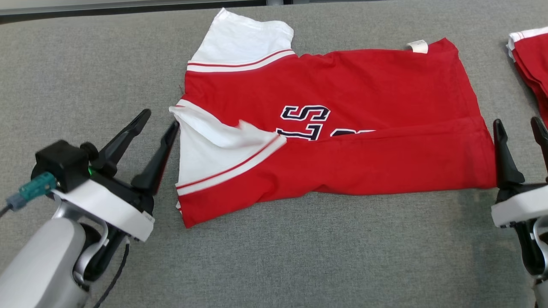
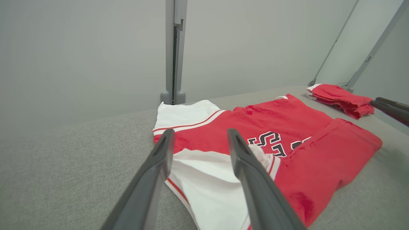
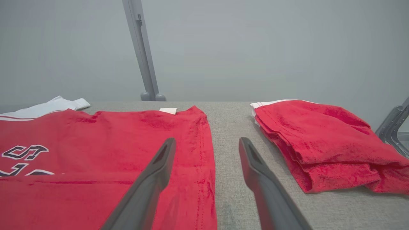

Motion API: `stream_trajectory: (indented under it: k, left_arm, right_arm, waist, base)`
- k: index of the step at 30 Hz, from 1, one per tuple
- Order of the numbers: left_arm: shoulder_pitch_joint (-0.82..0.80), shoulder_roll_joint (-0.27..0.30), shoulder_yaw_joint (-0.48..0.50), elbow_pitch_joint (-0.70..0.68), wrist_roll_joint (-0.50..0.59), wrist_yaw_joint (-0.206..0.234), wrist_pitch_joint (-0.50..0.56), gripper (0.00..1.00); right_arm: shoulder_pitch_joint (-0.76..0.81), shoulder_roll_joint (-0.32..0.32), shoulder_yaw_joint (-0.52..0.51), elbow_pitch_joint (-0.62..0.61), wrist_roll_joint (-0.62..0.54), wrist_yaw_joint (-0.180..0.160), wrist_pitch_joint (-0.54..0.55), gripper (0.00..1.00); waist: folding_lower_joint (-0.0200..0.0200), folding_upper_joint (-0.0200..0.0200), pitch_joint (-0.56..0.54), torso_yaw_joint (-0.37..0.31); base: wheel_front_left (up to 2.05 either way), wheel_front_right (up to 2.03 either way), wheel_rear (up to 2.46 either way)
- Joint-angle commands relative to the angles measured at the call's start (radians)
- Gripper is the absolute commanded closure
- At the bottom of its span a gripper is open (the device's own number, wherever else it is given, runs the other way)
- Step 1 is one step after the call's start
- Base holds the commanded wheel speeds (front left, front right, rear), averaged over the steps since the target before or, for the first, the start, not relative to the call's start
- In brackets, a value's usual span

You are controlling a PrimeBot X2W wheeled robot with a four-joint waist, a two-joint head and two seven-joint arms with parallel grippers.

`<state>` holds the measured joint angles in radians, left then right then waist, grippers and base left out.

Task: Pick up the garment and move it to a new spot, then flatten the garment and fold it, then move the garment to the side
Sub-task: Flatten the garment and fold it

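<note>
So the red jersey [image 1: 342,141] is lying in the middle of the grey bench [image 1: 85,64], with its near long edge flipped over onto the lettering. Looks to me like the 1st fold of the folding step. The left gripper [image 1: 160,117] sits just beside the near white sleeve [image 1: 214,158] and the right gripper [image 1: 518,122] is at the hem end. Both sets of jaws are spread apart with nothing in them.

What could go wrong: that near sleeve is bunched and sticks out past the fold, so a 2nd fold may trap the wrinkle and come out lumpy. A grab that pinches only the top layer would drag the fold open. The right arm could also bump the folded red pile [image 1: 531,55] close by.

Count: 1 jersey, 2 white sleeves, 1 label [image 1: 417,46], 1 folded pile, 2 grippers
</note>
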<state>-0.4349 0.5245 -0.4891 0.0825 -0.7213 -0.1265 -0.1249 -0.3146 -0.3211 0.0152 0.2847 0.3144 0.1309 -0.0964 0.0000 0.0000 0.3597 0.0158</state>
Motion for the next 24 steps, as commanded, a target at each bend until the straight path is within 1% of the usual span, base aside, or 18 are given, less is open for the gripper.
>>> stream_trajectory:
  k: [1, 4, 6, 9, 12, 17, 19, 21, 23, 24]
  left_arm:
    - [0.027, 0.001, -0.006, 0.013, 0.015, 0.004, -0.016, 0.00]
    - [0.084, -0.016, -0.013, 0.002, 0.020, 0.038, -0.045, 0.00]
    - [0.141, -0.025, -0.028, -0.019, 0.008, 0.058, -0.042, 0.00]
    - [0.227, -0.019, -0.065, -0.050, -0.002, 0.075, -0.002, 0.00]
    - [0.281, -0.017, -0.089, -0.067, -0.032, 0.082, 0.042, 0.00]
    - [0.285, -0.005, -0.093, -0.050, -0.039, 0.099, 0.080, 0.00]
    - [0.270, -0.006, -0.092, -0.023, -0.040, 0.107, 0.095, 0.00]
    - [0.249, 0.007, -0.105, 0.013, -0.016, 0.111, 0.119, 0.00]
    - [0.224, 0.008, -0.121, 0.040, -0.001, 0.097, 0.132, 0.00]
    - [0.214, 0.006, -0.124, 0.051, 0.000, 0.090, 0.134, 0.05]
  right_arm:
    - [0.021, -0.005, -0.007, 0.013, -0.003, -0.001, -0.044, 0.00]
    - [0.063, -0.008, -0.012, 0.027, -0.014, -0.001, -0.096, 0.00]
    - [0.092, -0.002, -0.014, 0.030, -0.018, -0.001, -0.114, 0.00]
    - [0.135, 0.009, -0.014, 0.028, -0.012, -0.001, -0.131, 0.00]
    - [0.157, 0.023, -0.014, 0.026, -0.015, -0.001, -0.137, 0.00]
    - [0.159, 0.026, -0.002, 0.032, -0.028, -0.001, -0.133, 0.00]
    - [0.146, 0.028, 0.007, 0.038, -0.028, -0.001, -0.132, 0.00]
    - [0.135, 0.028, 0.018, 0.044, -0.033, -0.001, -0.128, 0.00]
    - [0.125, 0.027, 0.025, 0.048, -0.036, -0.001, -0.125, 0.00]
    - [0.122, 0.028, 0.031, 0.050, -0.033, -0.001, -0.124, 0.00]
  waist:
    - [0.0000, 0.0000, -0.006, 0.000]
    - [0.0000, 0.0000, -0.021, 0.000]
    - [0.0000, 0.0000, -0.029, -0.001]
    - [0.0000, 0.0000, -0.036, -0.002]
    - [0.0000, 0.0000, -0.040, -0.004]
    - [0.0000, 0.0000, -0.036, -0.003]
    - [0.0000, 0.0000, -0.033, -0.004]
    - [0.0000, 0.0000, -0.029, -0.005]
    - [0.0000, 0.0000, -0.024, -0.007]
    - [0.0000, 0.0000, -0.022, -0.008]
  base:
    - [0.00, 0.00, 0.00]
    - [0.00, 0.00, 0.00]
    - [0.00, 0.00, 0.00]
    - [0.00, 0.00, 0.00]
    - [0.00, 0.00, 0.00]
    - [0.00, 0.00, 0.00]
    - [0.00, 0.00, 0.00]
    - [0.00, 0.00, 0.00]
    - [0.00, 0.00, 0.00]
    - [0.00, 0.00, 0.00]
